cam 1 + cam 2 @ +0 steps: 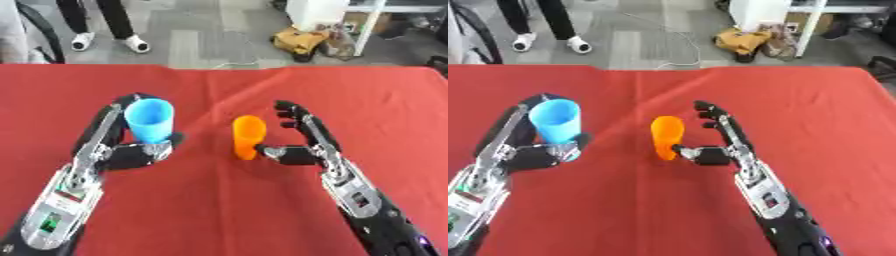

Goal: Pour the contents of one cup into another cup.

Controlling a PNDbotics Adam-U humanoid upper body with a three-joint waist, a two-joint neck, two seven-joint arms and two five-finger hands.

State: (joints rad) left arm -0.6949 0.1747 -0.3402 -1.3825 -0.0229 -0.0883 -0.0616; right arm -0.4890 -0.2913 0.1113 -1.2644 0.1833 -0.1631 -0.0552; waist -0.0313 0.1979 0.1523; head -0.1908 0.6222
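A blue cup (150, 120) is held upright with its open mouth facing up, left of centre above the red tablecloth (219, 210). My left hand (131, 152) is around it, with fingers behind the cup and the thumb across its lower front. An orange cup (248, 136) stands upright in the middle, narrower than the blue one. Just right of it is my right hand (302, 145), open, fingers stretched upward and apart from the cup, thumb tip reaching to the cup's lower side. The inside of either cup is visible.
The red cloth covers the whole table up to its far edge (262, 66). Beyond that edge are grey floor, a person's legs at the upper left, and bags and a white cabinet at the upper right.
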